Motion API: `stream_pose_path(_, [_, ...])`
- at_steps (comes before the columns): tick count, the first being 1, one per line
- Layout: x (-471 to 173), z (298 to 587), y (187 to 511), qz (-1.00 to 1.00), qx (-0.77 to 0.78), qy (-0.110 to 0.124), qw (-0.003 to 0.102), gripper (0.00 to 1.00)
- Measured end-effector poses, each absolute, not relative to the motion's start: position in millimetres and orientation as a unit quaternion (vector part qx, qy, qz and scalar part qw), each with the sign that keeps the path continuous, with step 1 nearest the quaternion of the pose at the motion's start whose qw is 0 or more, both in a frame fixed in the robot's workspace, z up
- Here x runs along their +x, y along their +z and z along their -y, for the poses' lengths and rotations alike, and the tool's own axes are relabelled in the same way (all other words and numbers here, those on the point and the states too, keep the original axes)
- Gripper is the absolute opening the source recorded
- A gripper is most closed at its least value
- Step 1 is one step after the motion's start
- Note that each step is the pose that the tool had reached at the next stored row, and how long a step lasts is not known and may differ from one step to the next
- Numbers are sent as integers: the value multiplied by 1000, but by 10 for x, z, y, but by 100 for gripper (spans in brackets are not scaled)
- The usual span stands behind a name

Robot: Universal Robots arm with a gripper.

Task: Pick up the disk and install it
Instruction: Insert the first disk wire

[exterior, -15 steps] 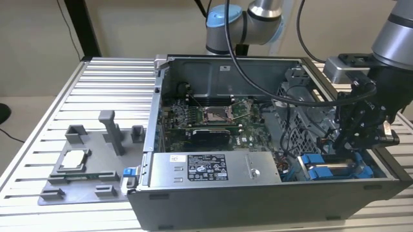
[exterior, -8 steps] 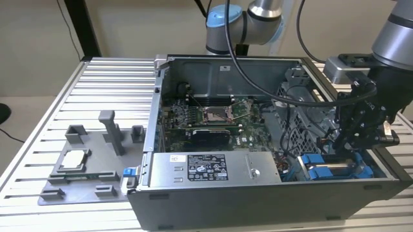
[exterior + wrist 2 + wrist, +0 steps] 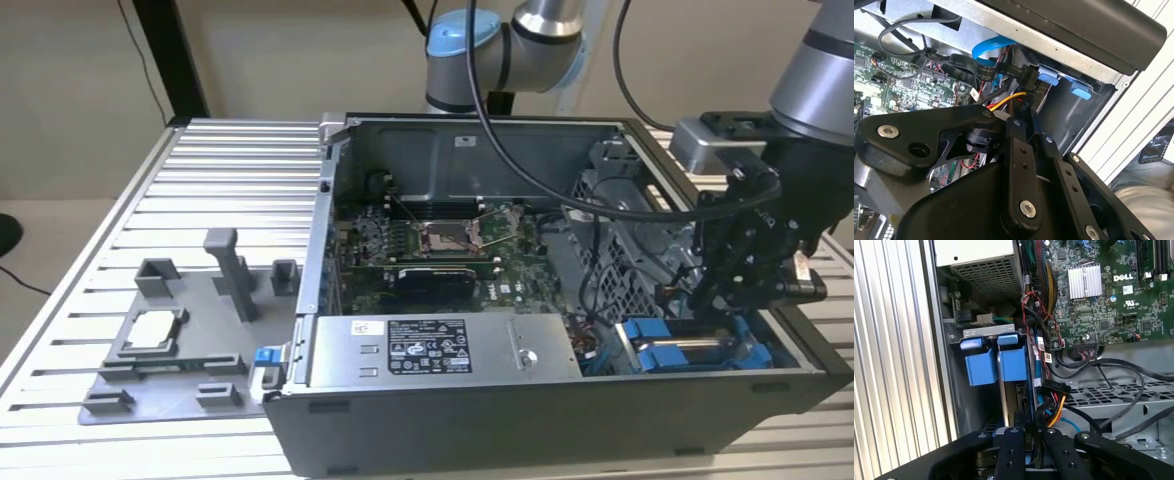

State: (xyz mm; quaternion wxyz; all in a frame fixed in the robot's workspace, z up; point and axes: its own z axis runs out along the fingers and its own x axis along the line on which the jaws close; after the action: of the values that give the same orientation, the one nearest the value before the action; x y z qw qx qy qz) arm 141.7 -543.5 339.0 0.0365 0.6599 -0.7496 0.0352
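The disk [image 3: 1002, 390] stands on edge in the drive bay at the case's front corner, on the exterior view's right. Its thin silver side shows between the blue bracket [image 3: 1014, 365] tabs. In the exterior view, the blue bracket [image 3: 661, 345] lies just below my gripper [image 3: 721, 300]. The blue tabs [image 3: 1081, 90] also show in the second wrist view, under the case's rim. In the first wrist view my gripper [image 3: 1030, 432] hangs right over the bay. Its black fingers [image 3: 1014, 452] are drawn together, with no clear hold on anything. My gripper [image 3: 1026, 122] has its tips beside a black cable plug.
The open computer case [image 3: 320, 250] lies on a slatted metal table [image 3: 214, 170]. Inside it are a silver box with a black label [image 3: 427, 345], a green board [image 3: 441, 250] and loose cables [image 3: 1054, 395] beside the bay. A grey fixture [image 3: 174, 350] holding a small square chip [image 3: 154, 325] sits on the exterior view's left.
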Motion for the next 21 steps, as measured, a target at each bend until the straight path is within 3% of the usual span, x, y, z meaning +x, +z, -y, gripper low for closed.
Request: stream_pose_path(21, [1462,5435,3395,742,668,27,45,0])
